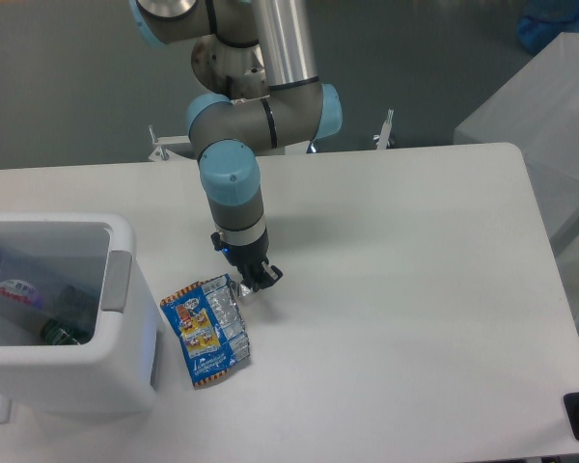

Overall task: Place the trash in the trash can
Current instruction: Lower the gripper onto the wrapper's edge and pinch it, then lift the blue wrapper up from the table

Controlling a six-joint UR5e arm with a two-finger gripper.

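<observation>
Gripper (pixel 255 281) down at the table (pixel 415 289), fingers drawn narrow and pinched on the silver foil corner of the wrapper (pixel 207 331). Hard to tell from this angle how much foil sits between the pads; looks clamped on the crumpled upper-right tip. Blue light glowing on the wrist just above the fingers.

Rest of the wrapper lying flat, spreading down and to the left of the gripper: blue printed face up, silver strip along its right edge, orange trim at the lower end.

Bin (pixel 63 318) well to the left of the gripper, standing upright at the table's left edge, white with rounded corners, grey handle panel on the side facing the wrapper. Lower left part of the wrapper just beside the bin's near corner, apparently not touching.

Bottle (pixel 24 299) inside the bin, lying on its side, clear with a red-and-white label; a dark cap or second dark item next to it at the bin's bottom, too indistinct to name.

Arm (pixel 234 188) rising straight up from the gripper, light-blue joint caps, silver tube going up out of view. Behind it, past the table's far edge, a metal frame (pixel 270 140) with bolts. To the right of the gripper, bare white tabletop; beyond its right edge, a grey surface (pixel 540 106).
</observation>
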